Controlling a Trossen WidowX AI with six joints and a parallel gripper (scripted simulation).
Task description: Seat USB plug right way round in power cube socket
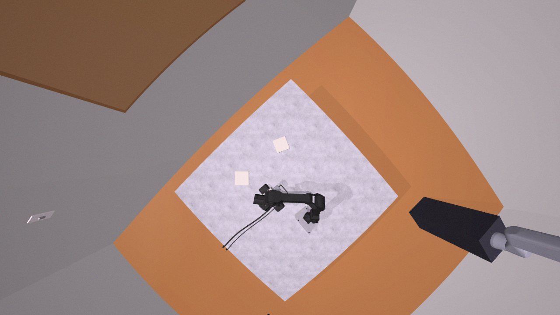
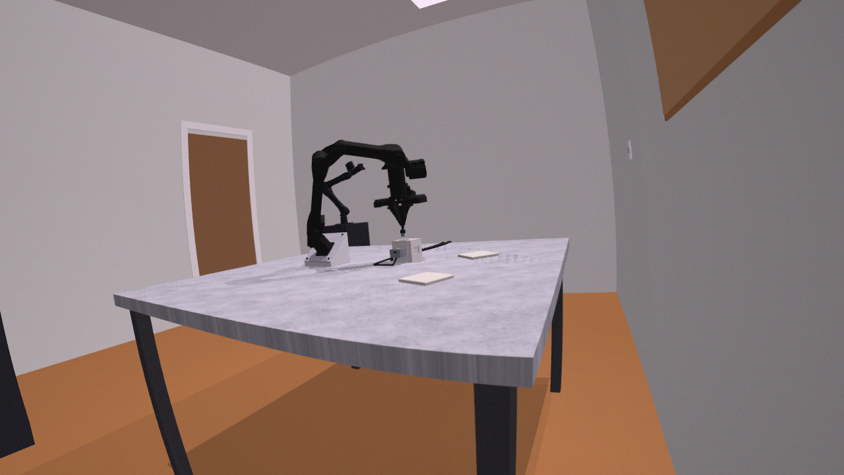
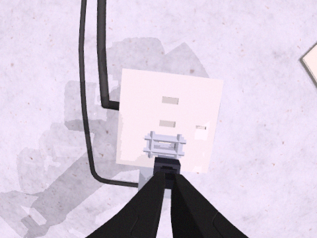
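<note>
Near tile (image 2: 426, 278) (image 1: 280, 144) flat on surface (image 2: 330, 313) (image 1: 332, 148) (image 3: 264, 185). Behind it, white cube (image 2: 415, 251) (image 3: 142, 89), grey block (image 2: 395, 253) (image 3: 143, 182) at its near-left side. Fingers (image 2: 402, 226) gripping black plug (image 2: 403, 231) (image 3: 167, 165) upright, just over cube top; can't tell if it touches. Far tile (image 2: 478, 254) (image 1: 241, 177) (image 3: 312, 63) to the right.

Tally from where my pincer works

One table (image 1: 332, 156) (image 2: 354, 313), four legs (image 2: 495, 431) in sight, the far one barely. One power cube (image 2: 413, 249) (image 3: 142, 99). On its top I count three plain slots (image 3: 170, 100): two wider, one small. One pale metallic frame (image 3: 165, 137) there too. One dark plug (image 2: 402, 231) (image 3: 167, 165) between my two fingers (image 2: 399, 214). Black cables (image 1: 246, 228) (image 2: 436, 245) (image 3: 102, 49): two. Pale square tiles (image 1: 280, 144) (image 2: 426, 278) (image 3: 312, 63): two on the table, one partly showing at my wrist. One door (image 2: 221, 206).
</note>
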